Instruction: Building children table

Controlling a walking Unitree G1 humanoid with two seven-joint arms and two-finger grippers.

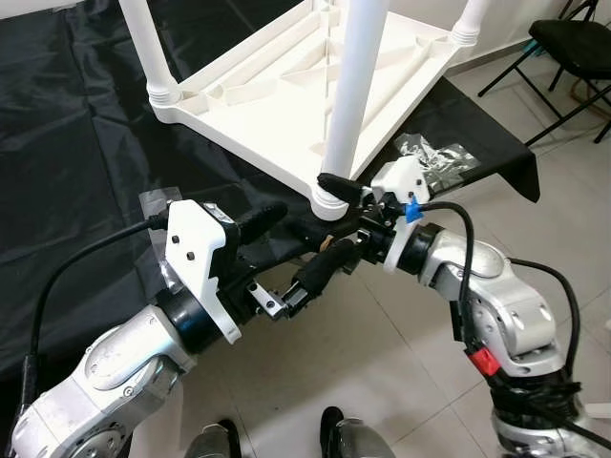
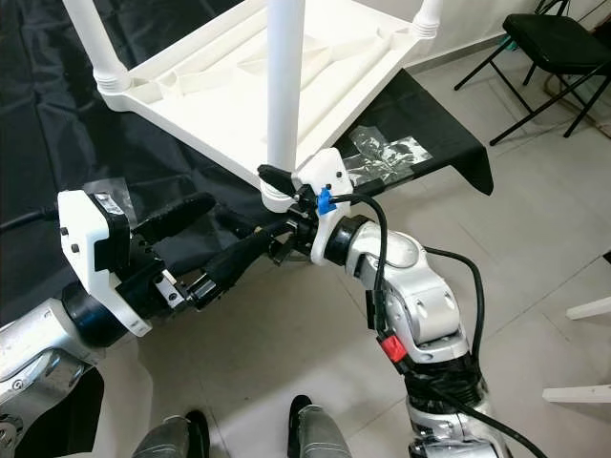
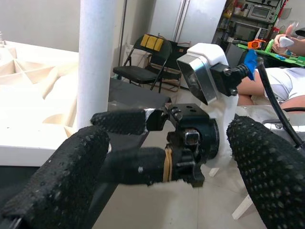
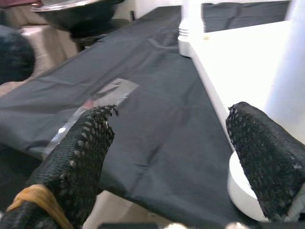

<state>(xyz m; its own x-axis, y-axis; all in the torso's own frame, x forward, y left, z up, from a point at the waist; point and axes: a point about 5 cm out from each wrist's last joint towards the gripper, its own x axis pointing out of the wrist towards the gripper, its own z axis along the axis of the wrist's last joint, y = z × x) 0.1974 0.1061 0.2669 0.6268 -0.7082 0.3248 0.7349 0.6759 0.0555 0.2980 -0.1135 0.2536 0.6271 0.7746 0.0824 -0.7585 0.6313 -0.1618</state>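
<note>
We see one white children's table point(image 1: 315, 86) lying upside down on a black sheet point(image 1: 86, 124), with three legs in view. The nearest leg point(image 1: 355, 91) stands upright, its long axis vertical, seated in the near corner socket. The right gripper point(image 1: 329, 219) is spread wide at that leg's base, one finger point(image 1: 339, 183) against it, clamping nothing. The left gripper point(image 1: 286, 253) hangs open and empty just beside it. Two folding chairs stand beyond.
</note>
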